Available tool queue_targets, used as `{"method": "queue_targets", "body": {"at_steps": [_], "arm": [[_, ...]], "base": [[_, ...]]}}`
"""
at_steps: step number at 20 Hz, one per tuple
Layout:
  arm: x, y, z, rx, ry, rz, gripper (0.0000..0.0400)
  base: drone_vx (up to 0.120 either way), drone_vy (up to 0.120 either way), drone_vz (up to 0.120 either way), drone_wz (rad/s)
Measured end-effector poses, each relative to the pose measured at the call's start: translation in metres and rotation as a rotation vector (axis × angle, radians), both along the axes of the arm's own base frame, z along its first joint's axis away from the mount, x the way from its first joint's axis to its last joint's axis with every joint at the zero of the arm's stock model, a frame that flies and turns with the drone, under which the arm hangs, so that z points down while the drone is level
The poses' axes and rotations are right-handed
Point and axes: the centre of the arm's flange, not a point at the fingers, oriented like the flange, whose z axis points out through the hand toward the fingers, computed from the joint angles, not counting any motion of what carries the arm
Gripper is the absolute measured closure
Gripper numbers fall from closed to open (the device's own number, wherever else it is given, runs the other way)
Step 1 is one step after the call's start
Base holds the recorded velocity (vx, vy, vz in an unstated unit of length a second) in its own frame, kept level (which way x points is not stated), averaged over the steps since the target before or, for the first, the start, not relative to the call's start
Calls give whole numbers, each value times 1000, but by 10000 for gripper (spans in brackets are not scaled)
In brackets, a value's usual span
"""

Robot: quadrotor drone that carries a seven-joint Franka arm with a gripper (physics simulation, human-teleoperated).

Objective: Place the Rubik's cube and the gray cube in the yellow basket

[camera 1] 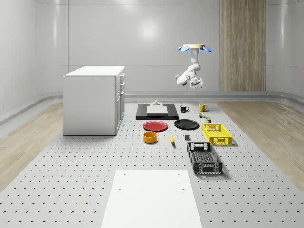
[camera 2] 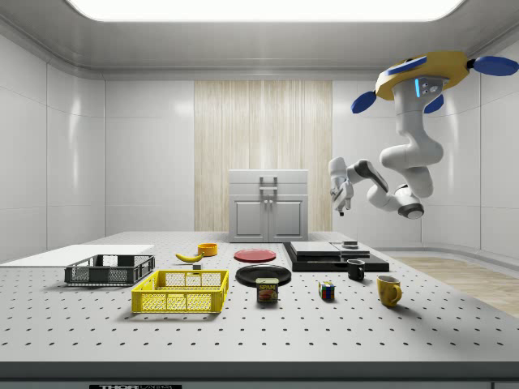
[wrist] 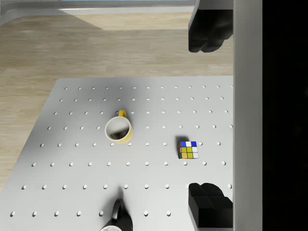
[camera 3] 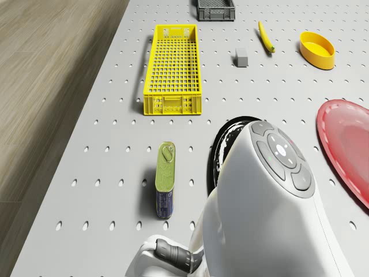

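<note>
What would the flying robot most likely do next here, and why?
Probably sink lower, bringing the tool down over the Rubik's cube. The drone hovers high above the table's far end, the tool is open and empty, and both cubes remain outside the yellow basket.

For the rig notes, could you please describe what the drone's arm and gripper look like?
The arm is glossy white with rounded segments and dark grey joints; one link carries a grey button pad. The gripper has two black, blocky fingers on a white hand. The drone is yellow with blue rotors.
</note>
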Motion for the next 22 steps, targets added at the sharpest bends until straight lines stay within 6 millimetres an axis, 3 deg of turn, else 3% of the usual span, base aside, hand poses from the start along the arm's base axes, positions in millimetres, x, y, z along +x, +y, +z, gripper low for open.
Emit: {"method": "queue_targets", "body": {"at_steps": [5, 8, 14, 22], "arm": [[0, -19, -5, -198, 4, -6, 0], [0, -24, -6, -255, 6, -7, 0], [0, -30, -6, -307, 8, -8, 0], [0, -32, -7, -328, 9, -8, 0]], "base": [[120, 0, -120, 0], [0, 0, -120, 0], [0, 113, -120, 0], [0, 5, -120, 0]]}}
